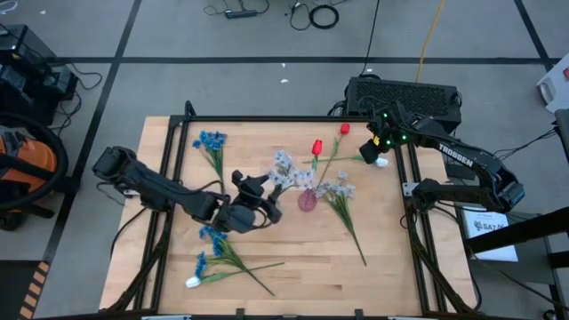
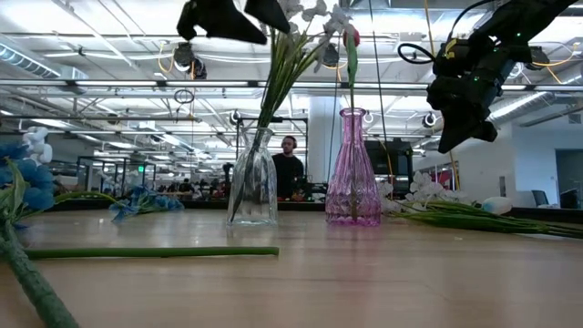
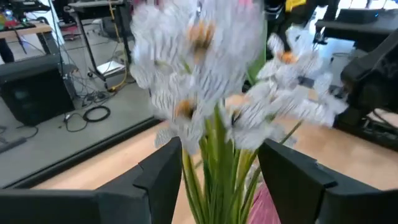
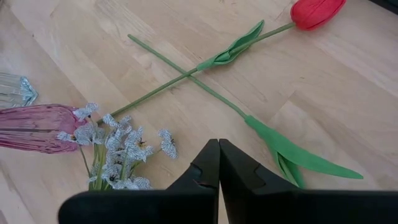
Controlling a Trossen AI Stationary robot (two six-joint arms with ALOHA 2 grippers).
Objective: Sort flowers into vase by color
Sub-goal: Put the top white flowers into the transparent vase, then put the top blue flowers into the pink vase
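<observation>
A lavender-white spray [image 1: 284, 169] stands with its stems in the clear vase [image 2: 253, 187]. My left gripper [image 3: 221, 168] is open, level, high above that vase. Its fingers stand on either side of the spray's stems [image 3: 217, 180], just below the blooms. Beside it, the pink vase [image 1: 307, 200] holds one red tulip [image 1: 316, 147]. A second red tulip [image 1: 345, 130] lies on the table. My right gripper [image 1: 378, 153] hangs shut above the table's far right part, holding nothing. My left gripper is open around the spray's stems [image 3: 205, 186]. The stems run close to one finger [image 3: 165, 177], and I cannot tell whether they touch it. The spray stands upright in the clear vase.
Blue sprays lie at the far left [image 1: 212, 142] and near left [image 1: 213, 249], with a white bud [image 1: 191, 283] by the near one. Another lavender-white spray [image 1: 340, 191] lies right of the pink vase. A white bud [image 1: 382, 162] lies under my right gripper. A black box [image 1: 404, 96] sits behind the table.
</observation>
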